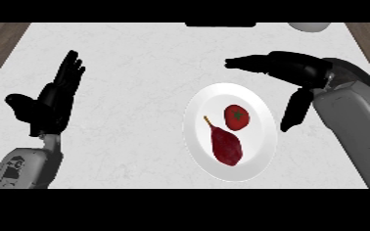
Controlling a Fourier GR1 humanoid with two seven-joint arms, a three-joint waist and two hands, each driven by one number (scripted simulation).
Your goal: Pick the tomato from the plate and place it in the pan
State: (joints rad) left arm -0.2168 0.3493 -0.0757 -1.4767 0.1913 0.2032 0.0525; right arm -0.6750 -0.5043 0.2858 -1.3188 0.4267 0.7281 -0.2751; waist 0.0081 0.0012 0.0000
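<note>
While the tomato (237,116) is sitting on the plate (209,98) just right of a dark red vegetable (227,147), we are holding our right hand (292,71) open and empty above it, risking nudging that neighbour when closing.

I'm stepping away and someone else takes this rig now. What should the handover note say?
Left hand: open, resting at the view's left, holding nothing.
Right hand: open, above the plate's right rim, holding nothing.
Tomato: on the white plate, beside a dark red vegetable.
Pan: not in view.
Done: nothing yet.
Left: grasp the tomato, lift it, place it in the pan.
</note>
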